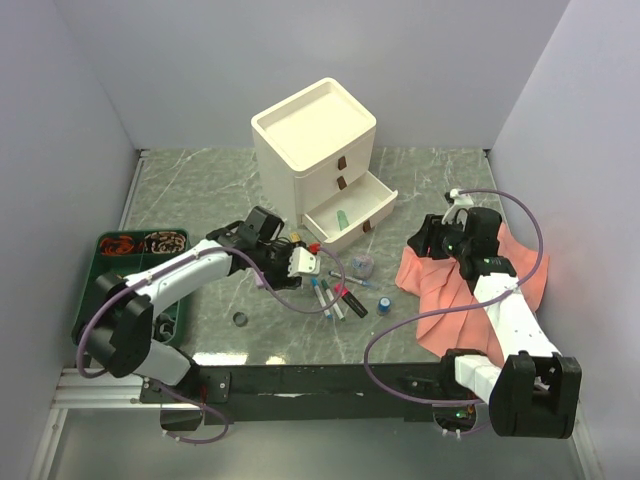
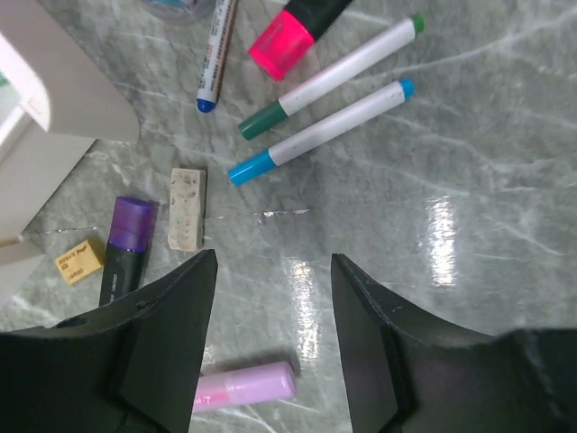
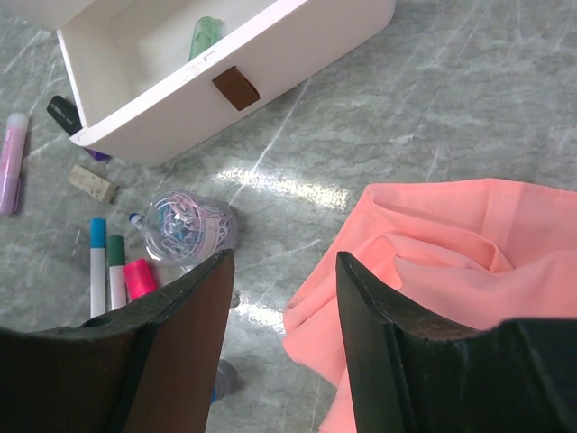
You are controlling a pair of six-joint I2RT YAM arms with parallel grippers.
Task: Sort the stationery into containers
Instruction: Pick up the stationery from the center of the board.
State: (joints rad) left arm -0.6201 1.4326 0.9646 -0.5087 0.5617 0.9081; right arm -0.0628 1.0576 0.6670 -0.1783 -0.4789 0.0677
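Your grey-green marbled tabletop (image 2: pixel 469 180) is glossy and throws back glare. At twelve o'clock, the cream-white drawer box (image 1: pixel 315 150) looks like smooth plastic. At three o'clock, the salmon-pink cloth (image 3: pixel 451 234) lies matt and creased. The speckled beige block eraser (image 2: pixel 187 207) looks gritty.

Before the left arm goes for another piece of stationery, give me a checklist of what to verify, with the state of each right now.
1. Left tool open and empty: ok.
2. An item centred between its jaws: not ok. Bare tabletop and part of a lilac-pink stick show there; the eraser and purple highlighter lie off to one side.
3. Bottom drawer pulled out: ok, with a green highlighter already inside.
4. Room in that drawer for more: ok.
5. Right tool clear of the drawer: ok. It is open and sits above the edge of the pink cloth.
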